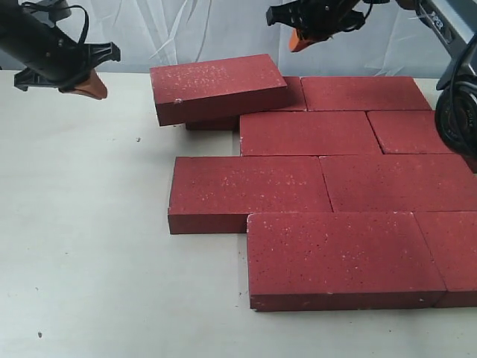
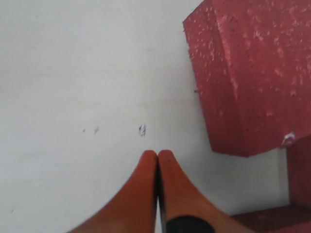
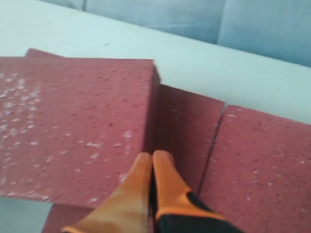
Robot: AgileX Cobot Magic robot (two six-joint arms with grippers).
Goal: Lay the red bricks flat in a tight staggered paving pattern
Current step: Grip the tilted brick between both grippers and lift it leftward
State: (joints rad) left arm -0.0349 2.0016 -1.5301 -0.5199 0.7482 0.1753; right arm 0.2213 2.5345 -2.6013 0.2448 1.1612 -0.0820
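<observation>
Leaning askew on a flat neighbour (image 1: 212, 124), one dark-red rectangular paving brick (image 1: 216, 86) breaks the staggered pattern; the left pincer (image 1: 95, 88) and right pincer (image 1: 298, 43) hover pinched together, empty.

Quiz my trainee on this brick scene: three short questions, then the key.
1. True or false: the left tool is shut and empty.
2. The askew brick rests on: A another brick; B its own end, upright; C nothing, it is gripped.
3. Fill in: the right tool is ___ (open or shut).
Key: 1 true; 2 A; 3 shut.
</observation>
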